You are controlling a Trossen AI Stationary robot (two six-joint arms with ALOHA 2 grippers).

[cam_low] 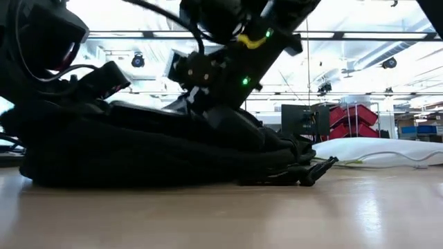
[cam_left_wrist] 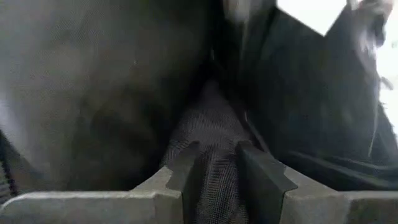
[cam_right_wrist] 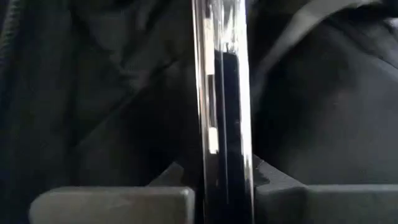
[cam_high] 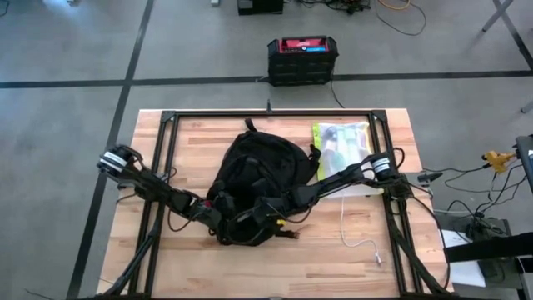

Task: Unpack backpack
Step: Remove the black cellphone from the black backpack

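The black backpack (cam_high: 258, 179) lies flat on the middle of the wooden table (cam_high: 208, 267), with its straps toward the near edge (cam_low: 304, 173). My left gripper (cam_high: 218, 218) reaches in from the left to the backpack's near end and is shut on a fold of its mesh fabric. My right gripper (cam_high: 271, 215) comes from the right to the same near end. It is shut on a thin clear flat item (cam_right_wrist: 224, 93) with a dark inside, seen edge-on among the black fabric. What this item is I cannot tell. My left gripper pinches a raised fold of the backpack's black mesh fabric (cam_left_wrist: 214, 134) between its two fingers (cam_left_wrist: 180, 171). How many layers it has I cannot tell. The rest of the backpack lies on the table. My right gripper pinches the clear flat item by its two broad faces (cam_right_wrist: 225, 158) between its two fingers (cam_right_wrist: 171, 177). The item stands edge-on and runs straight out beyond the fingertips into the backpack's dark fabric. Its far end is hidden.
A clear plastic bag (cam_high: 341, 146) with several items lies on the table at the far right, beside the backpack. A white cable (cam_high: 360, 237) trails on the near right part of the table. A black box with a red top (cam_high: 301, 57) stands on the floor beyond the far edge.
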